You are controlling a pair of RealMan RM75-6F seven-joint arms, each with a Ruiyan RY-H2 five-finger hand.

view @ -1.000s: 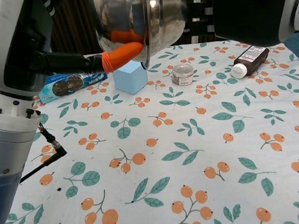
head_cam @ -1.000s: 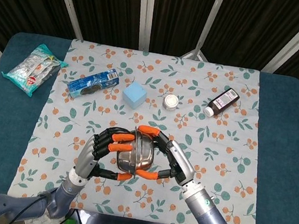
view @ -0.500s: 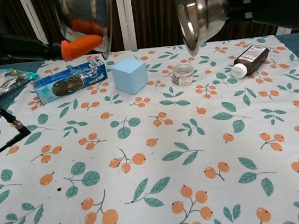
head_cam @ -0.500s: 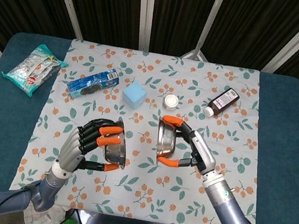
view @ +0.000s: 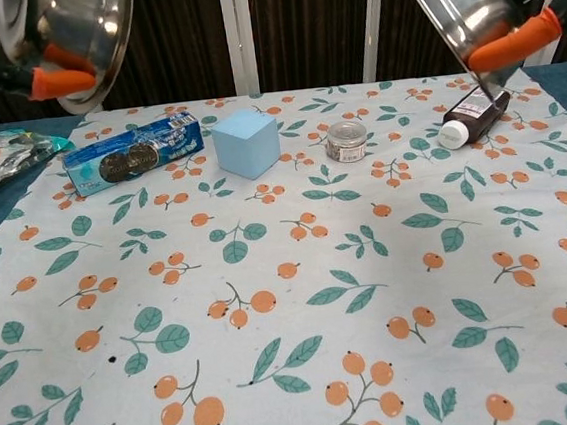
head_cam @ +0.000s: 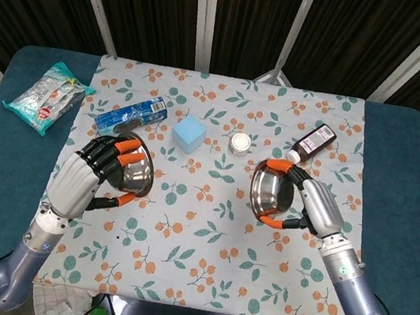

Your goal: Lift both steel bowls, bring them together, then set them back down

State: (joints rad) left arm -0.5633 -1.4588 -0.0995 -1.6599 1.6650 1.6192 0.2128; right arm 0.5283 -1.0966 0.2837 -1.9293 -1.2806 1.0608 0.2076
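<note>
Left hand (head_cam: pixel 85 179) wraps its orange-tipped fingers (head_cam: pixel 126 144) around the rim of the left bowl (head_cam: pixel 131 174), gripping it tilted above the cloth (head_cam: pixel 207 229), with the opening facing the middle. Right hand (head_cam: pixel 312 207) grips the right bowl (head_cam: pixel 268 194) the same way, tilted with its opening toward the middle, thumb at the lower rim and fingers over the top. Both bowls are held in the air, well apart, either side of the blue cube (head_cam: pixel 190 133).

Beyond the hands, the cube sits on the cloth with a small round tin (head_cam: pixel 239 143) just to its right and a dark bottle (head_cam: pixel 311 143) with a white cap farther right, lying on its side. Left of the cube lies a blue cookie pack (head_cam: pixel 129 116); its writing is too small to read. Farthest left, off the cloth, rests a crinkled snack bag (head_cam: pixel 46 96), print illegible.
</note>
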